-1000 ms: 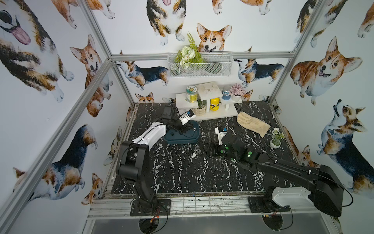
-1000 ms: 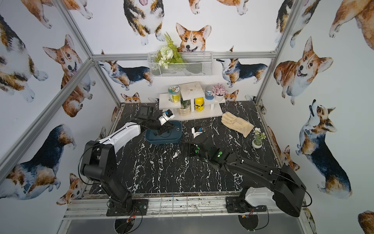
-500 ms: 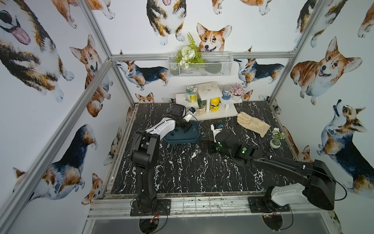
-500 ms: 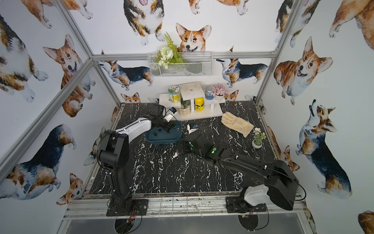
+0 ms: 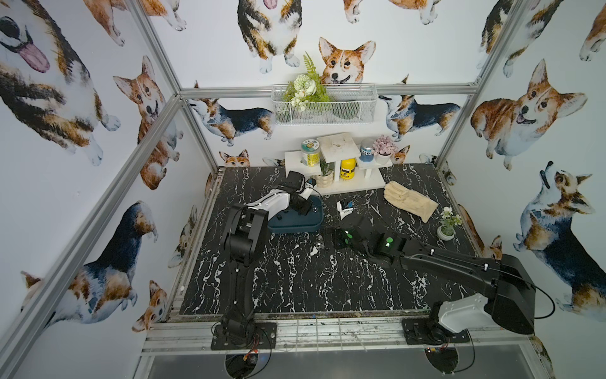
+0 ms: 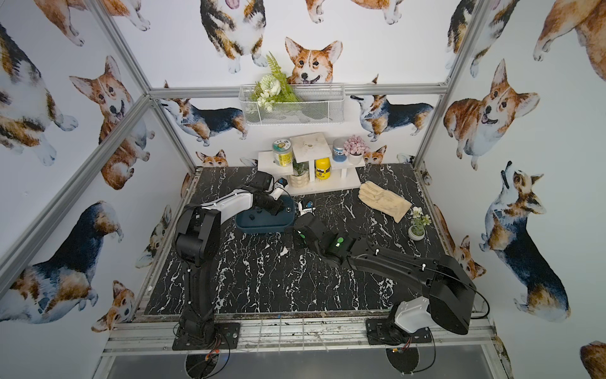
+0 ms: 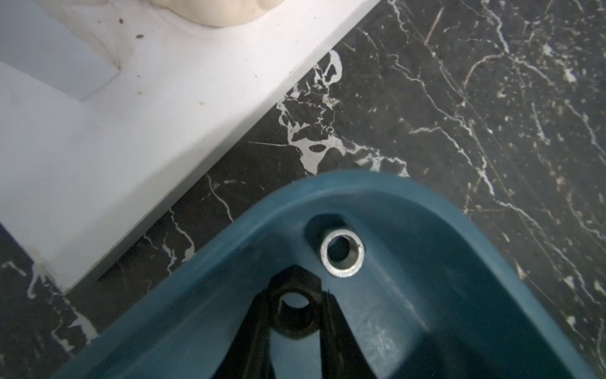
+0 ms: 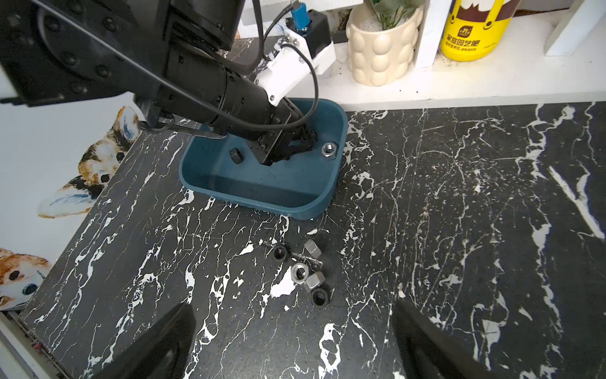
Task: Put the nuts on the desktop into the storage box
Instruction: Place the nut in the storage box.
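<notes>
Nuts (image 8: pixel 306 272) sit on the worktop (image 8: pixel 459 229) at five o'clock from the box (image 5: pixel 295 226) in a top view; left tool (image 7: pixel 293 305) pinches a black nut (image 7: pixel 292 328) above the box — it could bounce out; right tool (image 8: pixel 292 315) spread.

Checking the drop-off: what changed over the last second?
The left gripper, shut on a small black hex nut, hangs in the dark teal plastic storage box, its arm having folded closer; the open right gripper slid toward the loose metal nuts. Box and pile stayed put.
</notes>
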Robot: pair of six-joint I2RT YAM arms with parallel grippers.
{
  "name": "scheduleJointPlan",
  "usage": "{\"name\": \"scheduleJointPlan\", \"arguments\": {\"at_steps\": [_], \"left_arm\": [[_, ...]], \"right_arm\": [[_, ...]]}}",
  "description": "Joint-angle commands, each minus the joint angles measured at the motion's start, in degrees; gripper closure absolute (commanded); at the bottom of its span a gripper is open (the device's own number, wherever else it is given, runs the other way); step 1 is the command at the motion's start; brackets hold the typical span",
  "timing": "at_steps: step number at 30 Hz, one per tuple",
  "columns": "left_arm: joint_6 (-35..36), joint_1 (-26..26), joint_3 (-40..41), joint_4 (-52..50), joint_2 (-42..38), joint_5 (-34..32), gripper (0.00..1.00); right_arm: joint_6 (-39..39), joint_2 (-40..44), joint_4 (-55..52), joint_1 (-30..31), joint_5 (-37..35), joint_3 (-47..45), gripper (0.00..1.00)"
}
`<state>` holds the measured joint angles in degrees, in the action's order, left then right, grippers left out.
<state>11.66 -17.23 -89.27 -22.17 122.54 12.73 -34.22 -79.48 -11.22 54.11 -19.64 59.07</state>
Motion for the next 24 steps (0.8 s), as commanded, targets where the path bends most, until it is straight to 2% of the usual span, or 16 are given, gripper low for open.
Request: {"name": "scheduleJointPlan", "arguments": {"at_steps": [1, 9, 17, 24], "left_arm": [[-1.6, 0.0, -1.0, -0.8, 1.1, -1.4, 0.72], [-1.9, -0.1, -1.4, -1.3, 1.5, -3.8, 0.56], [-1.2, 0.0, 1.6, -0.3, -3.8, -3.8, 0.5], [0.0, 0.0, 4.5, -2.4, -10.7, -1.8, 0.46]], "right_arm": [[-0.8, 1.0, -0.2, 0.1, -1.7, -0.6, 0.0], [-1.9, 2.2, -0.1, 0.1, -1.7, -2.2, 0.0], [-3.3, 1.5, -1.8, 0.1, -2.4, -2.4, 0.0], [-5.1, -2.3, -6.7, 0.1, -2.1, -1.9, 0.0]]}}
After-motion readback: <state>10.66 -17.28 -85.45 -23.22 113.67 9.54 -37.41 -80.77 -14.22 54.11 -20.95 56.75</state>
